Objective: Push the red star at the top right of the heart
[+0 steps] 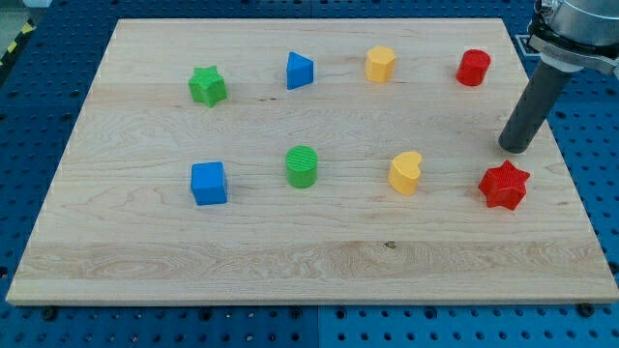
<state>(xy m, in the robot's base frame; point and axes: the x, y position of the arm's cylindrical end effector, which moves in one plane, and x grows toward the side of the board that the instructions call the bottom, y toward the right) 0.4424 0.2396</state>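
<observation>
The red star (504, 185) lies on the wooden board (309, 251) at the view's right, lower half. The yellow heart (406, 173) lies to its left, about a hundred pixels away. My tip (515, 148) stands just above the red star, slightly to its right, close to it but apart from it. The dark rod rises from there toward the view's top right corner.
A red cylinder-like block (474, 68), a yellow block (381, 64), a blue wedge-like block (300, 71) and a green star (207, 86) line the upper row. A green cylinder (303, 166) and a blue cube (208, 183) sit in the lower row. The board's right edge is near the star.
</observation>
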